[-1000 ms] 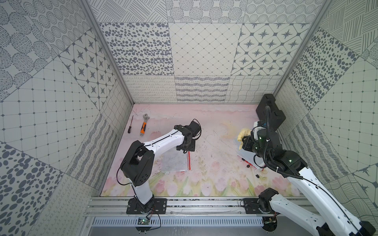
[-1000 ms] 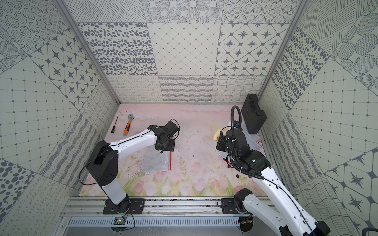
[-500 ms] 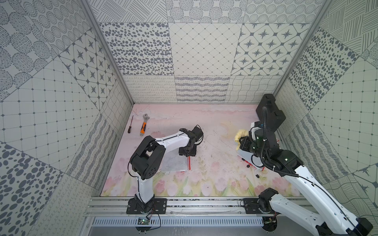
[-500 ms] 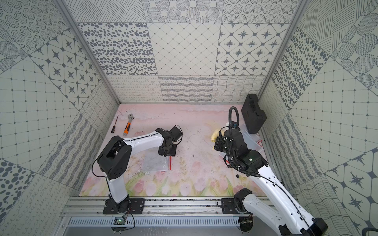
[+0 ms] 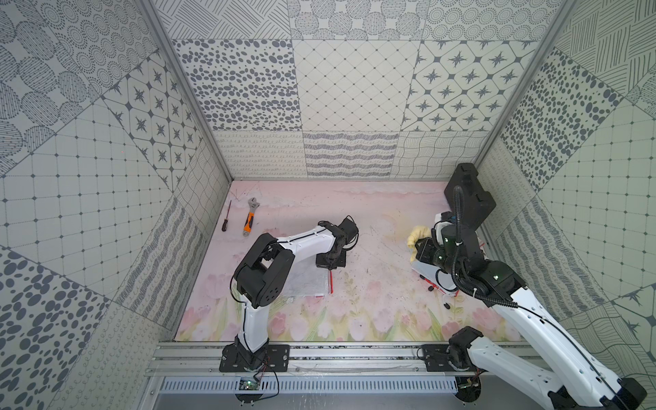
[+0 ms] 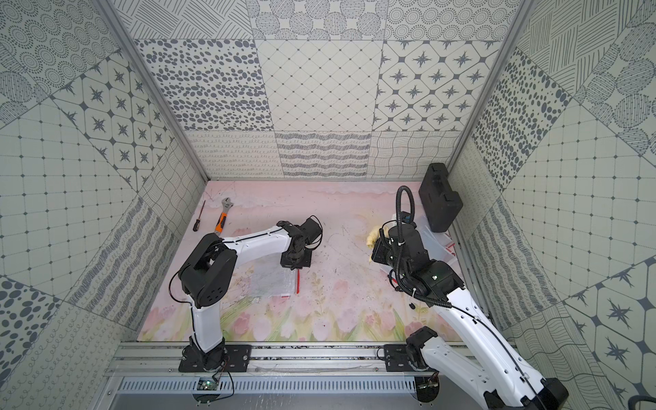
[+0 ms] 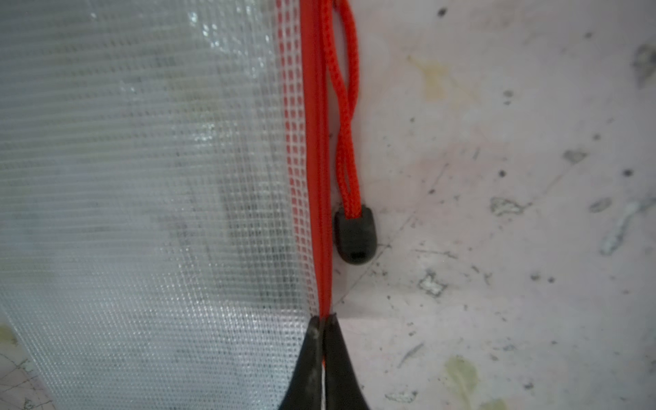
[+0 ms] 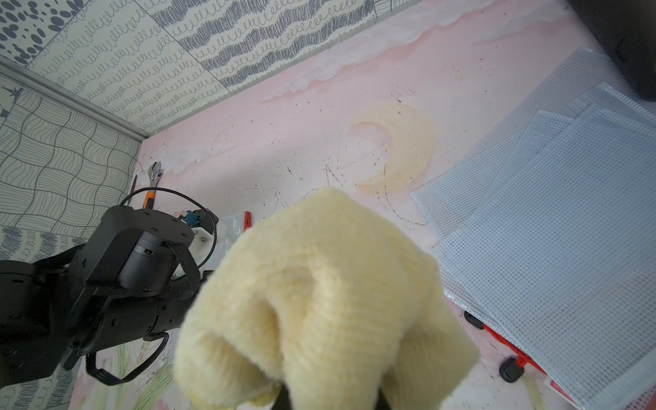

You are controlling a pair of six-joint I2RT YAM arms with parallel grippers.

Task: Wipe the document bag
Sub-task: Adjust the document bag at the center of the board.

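Observation:
A clear mesh document bag (image 5: 305, 284) with a red zipper edge lies flat on the pink mat (image 5: 372, 220) in both top views. My left gripper (image 7: 323, 317) is shut on the red zipper edge partway along it. The mesh face (image 7: 142, 213) fills much of the left wrist view, and the red pull cord with its black toggle (image 7: 354, 236) lies beside the zipper. My right gripper (image 8: 326, 401) is shut on a fluffy yellow cloth (image 8: 319, 301), which hides its fingers. It hangs apart from the bag, at the right (image 5: 417, 236).
A stack of other mesh bags (image 8: 550, 230) lies under the right arm by the right wall. A black case (image 5: 468, 198) stands in the back right corner. An orange-handled wrench (image 5: 249, 222) and a screwdriver (image 5: 226, 220) lie at the back left.
My left gripper came down onto the bag's right side and closed on the red zipper edge. The right arm with the cloth shifted only slightly.

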